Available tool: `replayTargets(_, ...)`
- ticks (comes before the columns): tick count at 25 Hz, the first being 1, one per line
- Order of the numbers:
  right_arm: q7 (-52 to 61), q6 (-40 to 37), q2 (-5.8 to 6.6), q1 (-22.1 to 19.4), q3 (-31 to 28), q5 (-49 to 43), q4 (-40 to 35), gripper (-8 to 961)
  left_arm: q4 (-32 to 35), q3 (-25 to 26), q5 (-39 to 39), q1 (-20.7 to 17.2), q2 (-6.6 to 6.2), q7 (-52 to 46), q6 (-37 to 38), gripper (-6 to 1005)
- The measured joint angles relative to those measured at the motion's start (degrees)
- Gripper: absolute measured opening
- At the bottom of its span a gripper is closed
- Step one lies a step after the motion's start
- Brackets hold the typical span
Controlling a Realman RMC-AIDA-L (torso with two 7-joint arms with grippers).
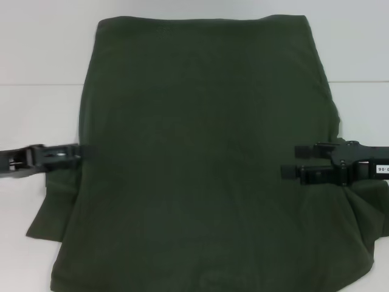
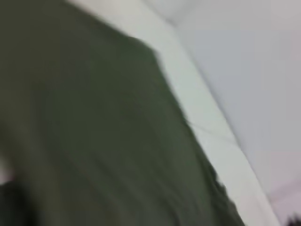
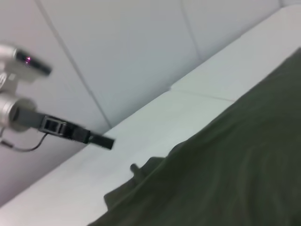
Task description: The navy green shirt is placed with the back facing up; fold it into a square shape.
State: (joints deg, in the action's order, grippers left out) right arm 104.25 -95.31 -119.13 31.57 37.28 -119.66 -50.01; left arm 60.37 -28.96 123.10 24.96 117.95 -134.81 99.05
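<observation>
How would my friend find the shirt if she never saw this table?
Look at the white table. The navy green shirt lies spread across its middle, between the left gripper and right gripper. It is the only dark, soft thing there.

The white surface [image 1: 42, 115] carries the navy green shirt [image 1: 200, 164], spread plain side up and covering most of it.

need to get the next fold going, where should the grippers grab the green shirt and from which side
Probably the navy green shirt is best taken at its two side edges, each gripper coming in from its own side. It lies flat, plain back up, and only the edges offer a liftable layer. The left gripper sits at the left edge; the right gripper reaches over the right edge, fingers apart.
</observation>
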Motion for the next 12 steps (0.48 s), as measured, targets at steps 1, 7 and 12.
replayTargets(1, 0.82, 0.46, 0.06, 0.02, -0.07, 0.08, 0.47, 945, -1.00, 0.58, 0.00, -0.52, -0.68, -3.02, -1.08, 905)
replayTargets(7, 2.36, 1.83, 0.26, 0.29, -0.11, 1.37, 2.05, 945, -13.48, 1.14, 0.08, -1.42, -4.29, -5.65, -11.35, 903)
replayTargets(12, 2.39, 2.00, 0.31, 0.58, -0.11, 1.88, 2.24, 945, -19.40, 1.02, 0.12, -0.71, -3.88, 5.56, -19.04, 891)
